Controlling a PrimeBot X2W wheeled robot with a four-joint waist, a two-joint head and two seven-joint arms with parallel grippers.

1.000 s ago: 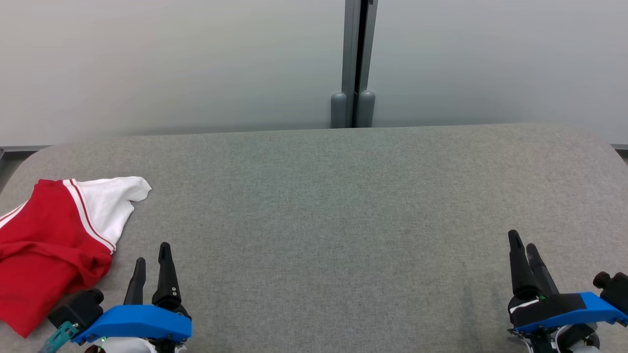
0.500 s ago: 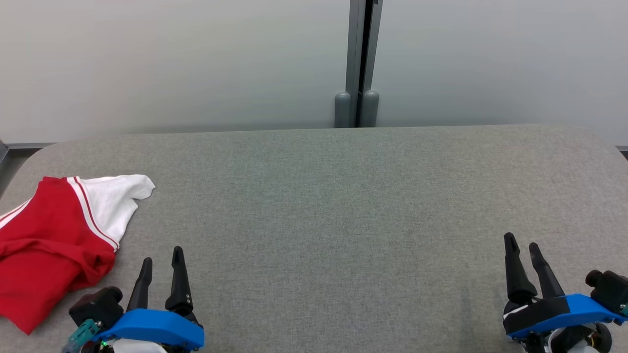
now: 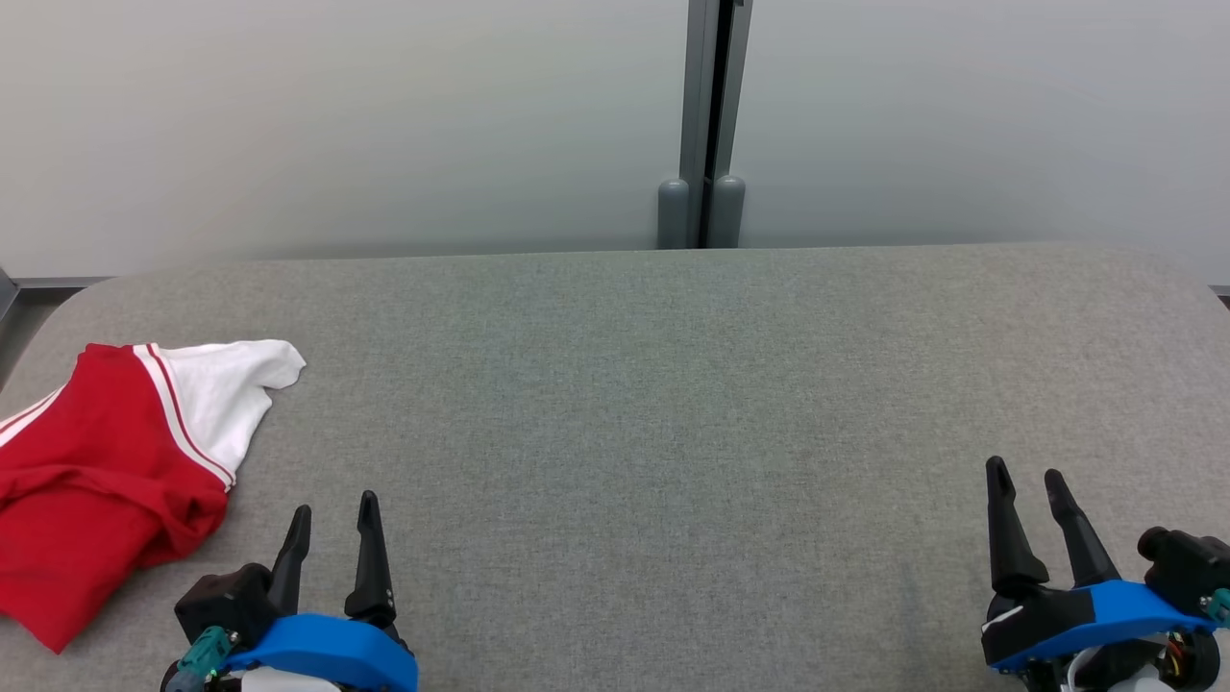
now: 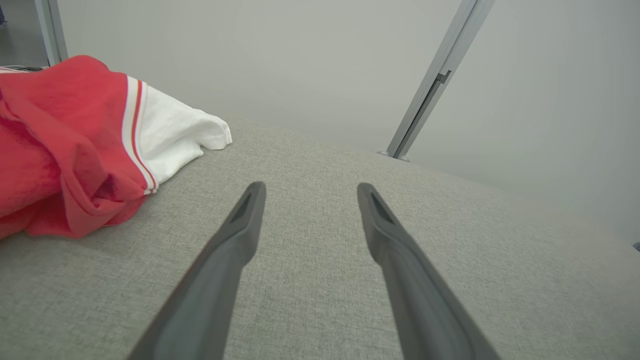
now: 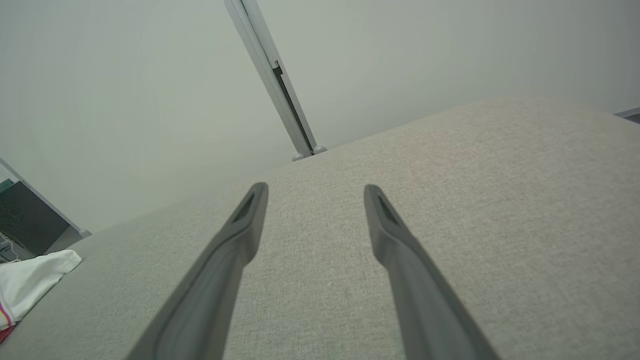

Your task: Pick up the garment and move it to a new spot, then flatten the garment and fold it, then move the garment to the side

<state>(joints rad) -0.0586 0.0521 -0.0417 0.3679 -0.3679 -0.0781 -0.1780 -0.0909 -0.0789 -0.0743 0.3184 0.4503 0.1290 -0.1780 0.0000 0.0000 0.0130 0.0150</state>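
A crumpled red garment (image 3: 91,481) with a white panel and red-and-white stripes lies at the left edge of the grey cushioned surface (image 3: 653,404). In the left wrist view the garment (image 4: 70,150) sits up and to the left of the fingers. My left gripper (image 3: 334,509) stands open at the lower left, just right of the garment and apart from it, with nothing between its fingers (image 4: 240,225). My right gripper (image 3: 1026,476) is open at the lower right, far from the cloth. The right wrist view catches a white corner of the garment (image 5: 30,282) at its far left.
A pale wall runs behind the surface, with a grey vertical post (image 3: 709,125) at its middle. The surface's rounded far corners and back edge show in the head view. A dark screen (image 5: 25,220) stands beyond the left end.
The head camera has shifted slightly. My left gripper has drawn back toward the bottom edge and a little right; the right gripper has turned slightly. The garment lies as before.
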